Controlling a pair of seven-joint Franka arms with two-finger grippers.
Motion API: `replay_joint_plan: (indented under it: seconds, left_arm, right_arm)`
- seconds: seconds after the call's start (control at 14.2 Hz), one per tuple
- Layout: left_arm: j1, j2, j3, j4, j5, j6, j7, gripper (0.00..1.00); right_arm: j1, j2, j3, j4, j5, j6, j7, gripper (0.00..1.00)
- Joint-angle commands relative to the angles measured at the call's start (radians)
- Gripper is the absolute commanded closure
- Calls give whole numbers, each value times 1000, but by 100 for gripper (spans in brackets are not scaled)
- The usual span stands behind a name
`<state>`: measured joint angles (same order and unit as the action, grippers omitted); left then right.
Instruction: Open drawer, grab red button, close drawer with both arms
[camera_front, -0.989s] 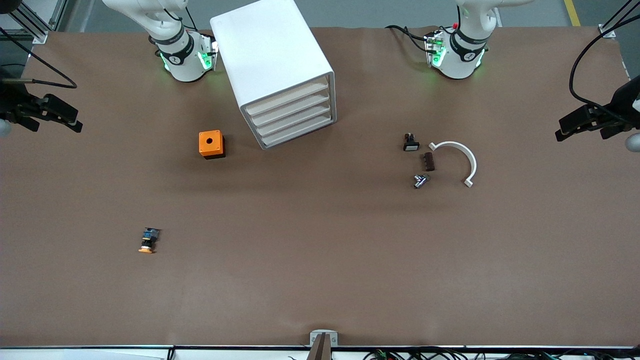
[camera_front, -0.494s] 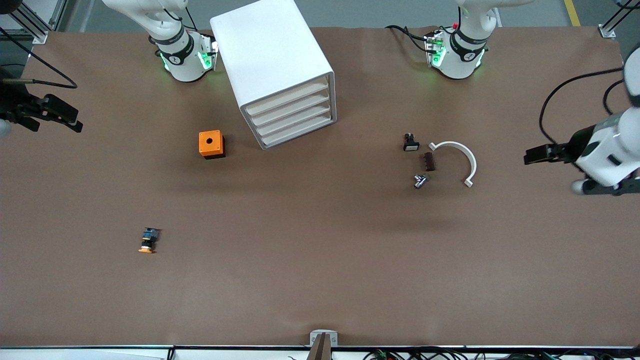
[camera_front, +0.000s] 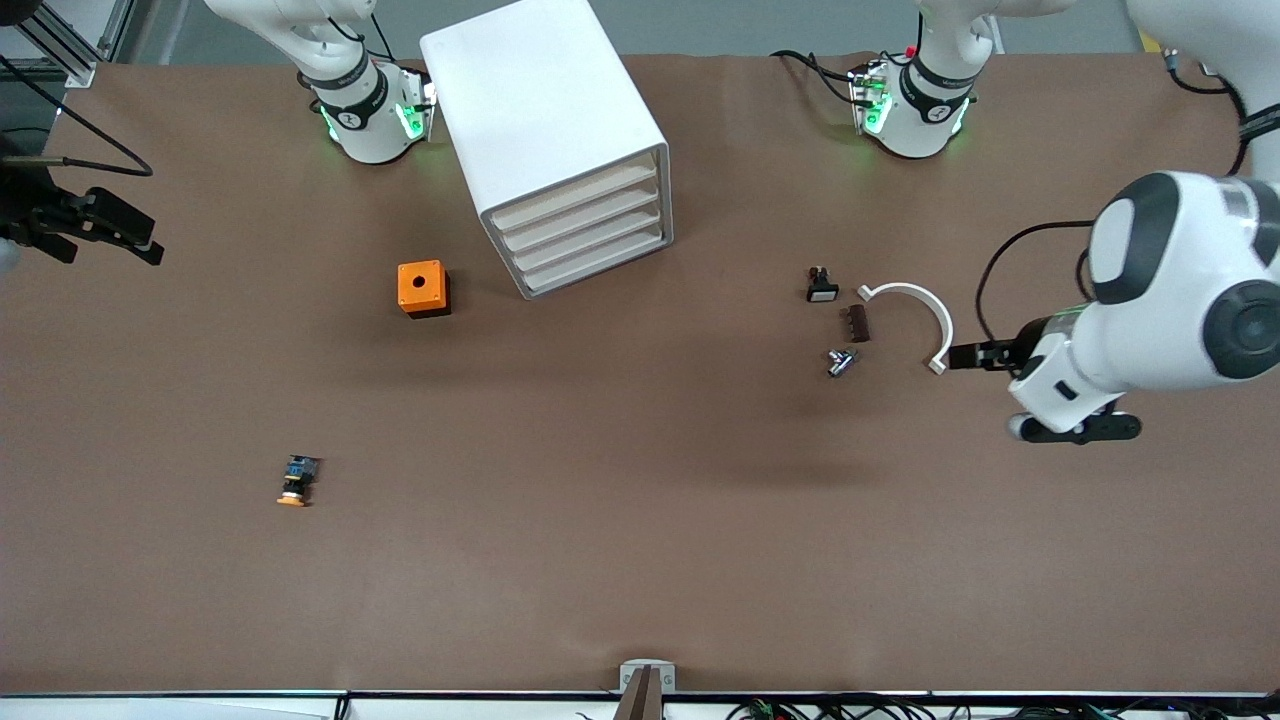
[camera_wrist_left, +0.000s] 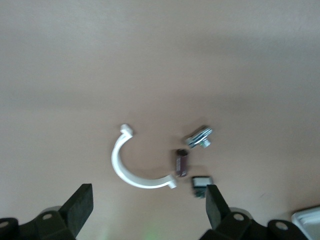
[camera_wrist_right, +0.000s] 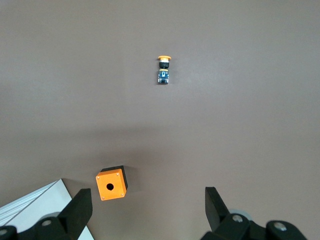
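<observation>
The white cabinet (camera_front: 545, 120) stands on the table between the two arm bases. Its uppermost drawer (camera_front: 575, 195) is shut, like the three below it. The red-capped button is hidden. My left gripper (camera_front: 965, 357) is open and empty in the air, beside the white C-shaped piece (camera_front: 915, 318); in the left wrist view its fingers (camera_wrist_left: 80, 206) stand wide apart, the C-shaped piece and the small things by it just ahead of them. My right gripper (camera_front: 135, 242) is open and empty, up in the air at the right arm's end of the table; it also shows in the right wrist view (camera_wrist_right: 147, 210).
An orange box with a hole (camera_front: 423, 288) sits beside the cabinet (camera_wrist_right: 111, 183). An orange-capped switch (camera_front: 296, 480) lies nearer the front camera (camera_wrist_right: 164, 69). A black switch (camera_front: 822, 285), a brown block (camera_front: 857, 323) and a metal bolt (camera_front: 841, 361) lie by the C-shaped piece (camera_wrist_left: 125, 170).
My left arm has swung in from the table's end and its gripper now sits beside the C-shaped piece. The right arm has not moved.
</observation>
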<state>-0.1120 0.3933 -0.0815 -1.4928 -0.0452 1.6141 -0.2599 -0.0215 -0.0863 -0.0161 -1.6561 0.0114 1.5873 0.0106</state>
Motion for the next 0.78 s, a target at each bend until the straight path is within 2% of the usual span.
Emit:
replay_joint_plan:
  seconds: [0.0, 0.21, 0.42, 0.57, 0.71]
  left_arm:
    - [-47, 62, 3, 63, -63, 7, -173, 1]
    - [-106, 159, 2, 175, -168, 9, -447, 1]
    - [-162, 215, 2, 200, -295, 21, -646, 1]
    - [-176, 258, 3, 213, -421, 47, -868, 1]
    - [-182, 298, 2, 241, -493, 53, -1087, 1]
  right_arm:
    - [-3, 17, 1, 24, -11, -4, 2, 0]
    - [-1, 129, 4, 27, 2, 6, -4, 0]
    - [6, 195, 4, 41, -16, 10, -12, 0]
    - [-4, 223, 2, 47, -18, 11, -12, 0]
    - [6, 229, 2, 45, -18, 7, 8, 1]
